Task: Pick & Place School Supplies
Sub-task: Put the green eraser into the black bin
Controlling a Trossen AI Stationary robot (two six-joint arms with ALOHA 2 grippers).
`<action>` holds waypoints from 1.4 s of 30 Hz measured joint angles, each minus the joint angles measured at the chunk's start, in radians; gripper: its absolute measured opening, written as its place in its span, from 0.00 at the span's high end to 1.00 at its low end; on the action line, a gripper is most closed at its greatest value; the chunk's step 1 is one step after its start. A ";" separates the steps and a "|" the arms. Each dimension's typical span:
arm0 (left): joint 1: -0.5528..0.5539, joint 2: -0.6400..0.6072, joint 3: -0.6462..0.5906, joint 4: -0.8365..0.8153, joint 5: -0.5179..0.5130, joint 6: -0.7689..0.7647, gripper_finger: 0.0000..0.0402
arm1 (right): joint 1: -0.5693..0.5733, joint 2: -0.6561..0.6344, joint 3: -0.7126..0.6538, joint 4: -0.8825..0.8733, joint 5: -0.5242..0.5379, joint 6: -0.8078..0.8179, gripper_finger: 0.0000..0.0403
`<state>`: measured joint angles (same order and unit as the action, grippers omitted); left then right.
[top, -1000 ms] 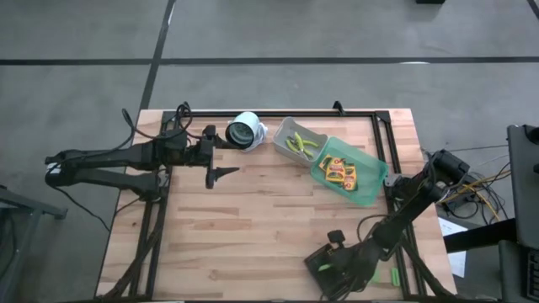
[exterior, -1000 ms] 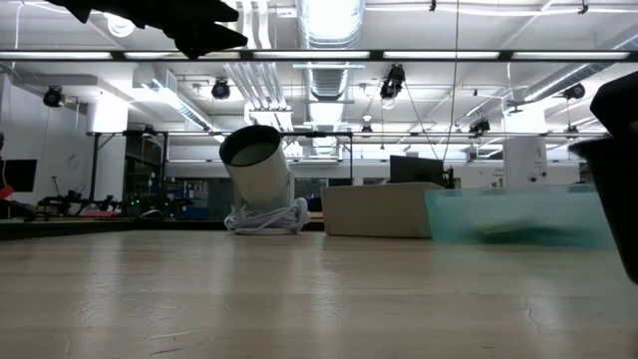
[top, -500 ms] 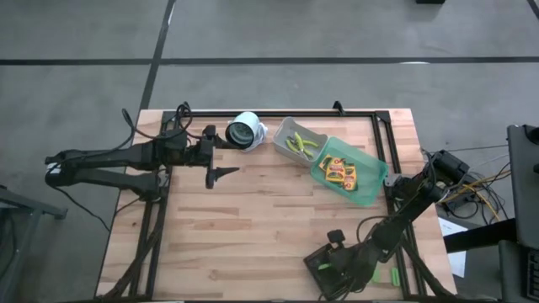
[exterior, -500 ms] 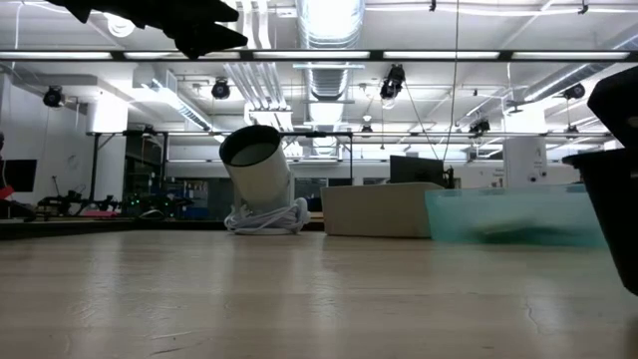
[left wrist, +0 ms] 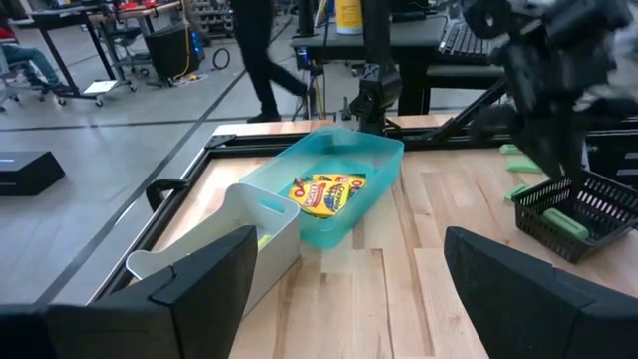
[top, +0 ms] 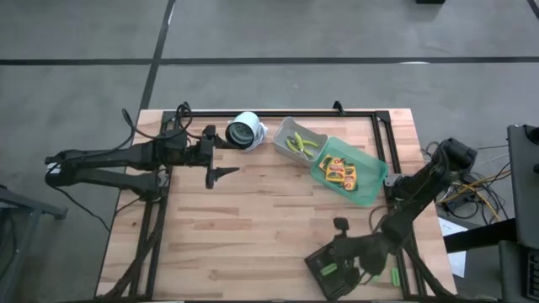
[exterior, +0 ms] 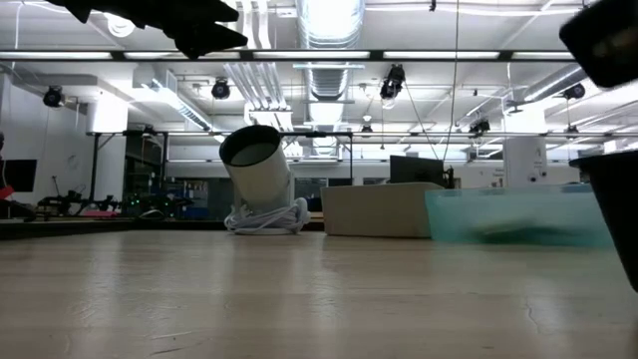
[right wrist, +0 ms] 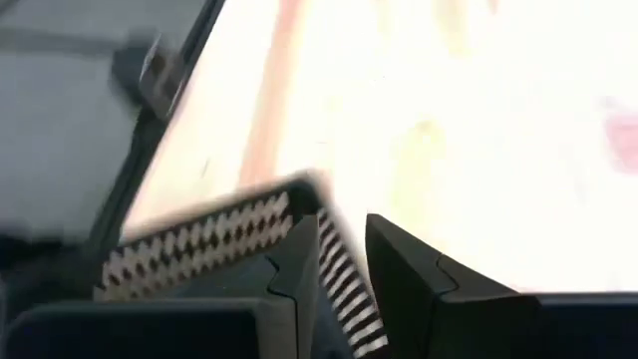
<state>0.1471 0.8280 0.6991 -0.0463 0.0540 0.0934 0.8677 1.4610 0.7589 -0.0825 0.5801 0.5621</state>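
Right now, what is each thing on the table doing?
left claw: open, empty, above the table by the white tube.
right claw: open just a crack, empty, over the dark tray.
white tube: tilted.
grey bin: upright, holding pliers.
green bin: upright, holding yellow packs.
dark tray: flat on the table, a green block inside.

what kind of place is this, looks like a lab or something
Probably a robotics lab or workshop hall: exposed ceiling ducts and strip lights overhead, equipment benches on a concrete floor, and a wooden table with two robot arms.
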 joint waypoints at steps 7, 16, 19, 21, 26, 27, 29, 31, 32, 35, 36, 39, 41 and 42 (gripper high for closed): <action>0.000 0.000 0.000 0.000 0.000 0.000 0.18 | 0.012 -0.234 0.000 -0.178 0.054 0.170 0.79; 0.000 0.000 0.000 0.000 0.000 0.000 0.18 | 0.172 -0.305 0.000 -0.398 0.068 0.664 0.82; 0.000 0.000 0.000 0.000 0.000 0.000 0.18 | 0.224 -0.264 -0.001 -0.438 0.071 0.876 0.81; 0.000 0.000 0.000 0.000 0.000 0.000 0.18 | 0.256 -0.232 -0.001 -0.443 0.057 1.011 0.79; 0.000 0.000 0.000 0.000 0.000 0.000 0.18 | 0.305 -0.161 0.005 -0.443 -0.076 1.403 0.77; 0.000 0.000 0.000 0.000 0.000 0.000 0.18 | 0.309 -0.150 0.012 -0.441 -0.108 1.471 0.77; 0.000 0.000 0.000 0.000 0.000 0.000 0.18 | 0.319 -0.130 0.030 -0.442 -0.160 1.585 0.76; 0.000 0.000 0.000 0.000 0.000 0.000 0.18 | 0.325 -0.110 0.053 -0.459 -0.196 1.681 0.76; 0.000 0.000 0.000 0.000 0.000 0.000 0.18 | 0.326 -0.097 0.069 -0.481 -0.214 1.723 0.76; 0.000 0.000 0.000 0.000 0.000 0.000 0.18 | 0.326 -0.052 0.128 -0.582 -0.278 1.770 0.76; 0.000 0.000 0.000 0.000 0.000 0.000 0.18 | 0.326 -0.038 0.154 -0.616 -0.306 1.776 0.76; 0.000 0.000 0.000 0.000 0.000 0.000 0.18 | 0.326 0.015 0.233 -0.715 -0.327 1.791 0.76; 0.000 0.000 0.000 0.000 0.000 0.000 0.18 | 0.325 0.053 0.286 -0.785 -0.327 1.790 0.76; 0.000 0.000 0.000 0.000 0.000 0.000 0.18 | 0.325 0.070 0.313 -0.809 -0.323 1.786 0.76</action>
<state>0.1471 0.8280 0.6991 -0.0463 0.0540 0.0933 1.1931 1.5306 1.0723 -0.8912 0.2568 2.3486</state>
